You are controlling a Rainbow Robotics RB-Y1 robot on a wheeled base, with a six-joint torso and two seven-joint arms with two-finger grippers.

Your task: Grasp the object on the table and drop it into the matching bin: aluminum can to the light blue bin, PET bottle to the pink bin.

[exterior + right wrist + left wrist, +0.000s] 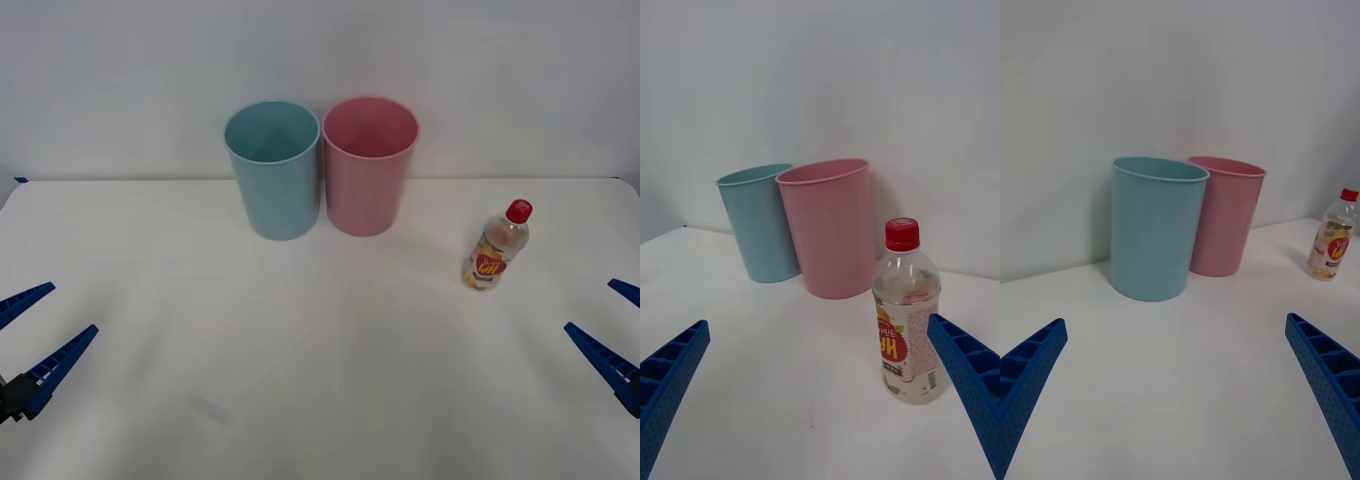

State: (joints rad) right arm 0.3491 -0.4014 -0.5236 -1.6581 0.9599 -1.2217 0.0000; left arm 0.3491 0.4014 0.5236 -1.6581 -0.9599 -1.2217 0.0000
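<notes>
PET bottle [496, 247] standing upright on table [330, 350], robot's right side, well apart from both bins. Pink bin [369, 166] and light blue bin [273, 169] standing side by side at far edge by wall, just about touching; blue one to robot's left. Right gripper [608, 335] hovering well above table nr right edge, fingers spread wide, holding nothing, bottle ahead of it. Left gripper [35, 335] sitting at left edge, also open, empty.

A plain white wall [500, 70] rises behind, evenly lit.
</notes>
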